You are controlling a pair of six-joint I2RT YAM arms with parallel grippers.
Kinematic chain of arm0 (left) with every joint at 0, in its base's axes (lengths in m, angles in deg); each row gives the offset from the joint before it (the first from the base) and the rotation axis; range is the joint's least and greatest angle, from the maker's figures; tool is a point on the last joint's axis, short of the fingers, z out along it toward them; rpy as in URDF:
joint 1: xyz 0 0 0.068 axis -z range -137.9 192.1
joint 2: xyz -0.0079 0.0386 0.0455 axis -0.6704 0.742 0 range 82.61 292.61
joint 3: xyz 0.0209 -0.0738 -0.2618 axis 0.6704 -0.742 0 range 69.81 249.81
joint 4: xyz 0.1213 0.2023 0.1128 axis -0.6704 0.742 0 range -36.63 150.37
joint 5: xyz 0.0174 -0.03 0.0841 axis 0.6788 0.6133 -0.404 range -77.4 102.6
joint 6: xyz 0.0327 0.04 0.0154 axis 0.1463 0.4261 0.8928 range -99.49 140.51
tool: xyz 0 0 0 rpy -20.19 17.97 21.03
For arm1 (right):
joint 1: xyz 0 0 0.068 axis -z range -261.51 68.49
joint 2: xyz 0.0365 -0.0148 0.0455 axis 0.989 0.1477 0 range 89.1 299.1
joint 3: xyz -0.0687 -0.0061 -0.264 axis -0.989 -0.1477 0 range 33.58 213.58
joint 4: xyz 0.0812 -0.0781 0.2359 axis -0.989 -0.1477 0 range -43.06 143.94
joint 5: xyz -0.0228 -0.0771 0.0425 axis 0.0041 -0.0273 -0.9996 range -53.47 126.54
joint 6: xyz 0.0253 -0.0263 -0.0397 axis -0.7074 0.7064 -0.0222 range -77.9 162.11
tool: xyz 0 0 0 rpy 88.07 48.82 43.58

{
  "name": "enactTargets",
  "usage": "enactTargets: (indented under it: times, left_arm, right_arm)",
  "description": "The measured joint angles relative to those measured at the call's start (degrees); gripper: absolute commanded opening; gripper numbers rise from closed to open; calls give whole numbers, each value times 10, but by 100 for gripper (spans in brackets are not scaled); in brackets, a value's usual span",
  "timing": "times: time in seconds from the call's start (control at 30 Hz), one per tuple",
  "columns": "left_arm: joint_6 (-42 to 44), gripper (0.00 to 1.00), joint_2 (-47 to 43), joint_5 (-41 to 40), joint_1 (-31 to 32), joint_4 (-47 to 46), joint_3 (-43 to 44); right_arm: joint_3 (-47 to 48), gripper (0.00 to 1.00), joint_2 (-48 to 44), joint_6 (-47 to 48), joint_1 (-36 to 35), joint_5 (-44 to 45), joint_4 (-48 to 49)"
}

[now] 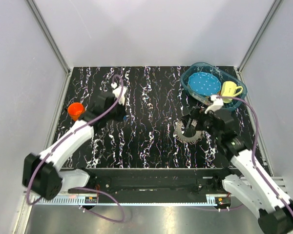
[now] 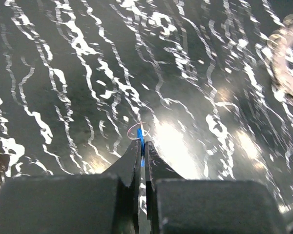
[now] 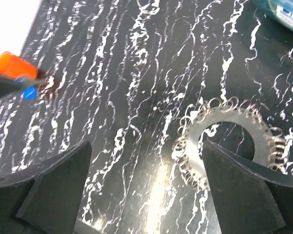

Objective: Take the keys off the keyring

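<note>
Left gripper is closed on the blue-headed piece, pinched edge-on low over the table; whether the piece touches the surface cannot be told. Right gripper, jaws spread wide, hangs over the keyring, which lies flat right of centre with small wire loops round its rim. Bare tabletop separates the two arms. An orange cup stands near the left edge. A blue basin and a yellow mug occupy the far right corner.
</note>
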Motion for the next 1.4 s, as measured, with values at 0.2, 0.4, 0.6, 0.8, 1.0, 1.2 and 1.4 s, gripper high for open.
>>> enactTargets:
  times: [0.2,0.4,0.6,0.8,1.0,1.2,1.4]
  left_arm:
    - [-9,0,177,-12,-76,7,112]
    - [-22,8,332,-14,-107,26,178]
    - [-26,65,392,-18,-106,75,218]
    - [-30,99,347,-9,-106,100,223]
    - [-38,99,139,100,-108,45,132]
    - [-90,99,-125,236,-106,-113,-7]
    - [-129,99,-265,296,-106,-173,-89]
  right_arm:
    - [-39,100,-159,-40,0,-41,-64]
    - [-44,100,-181,-83,0,-46,-89]
    - [-41,100,-134,-104,0,-55,-144]
    - [-19,100,-117,-108,0,-29,-202]
    - [34,100,-132,-106,0,-11,-223]
    - [85,100,-151,-89,0,-14,-226]
    - [122,100,-171,-84,0,-42,-207]
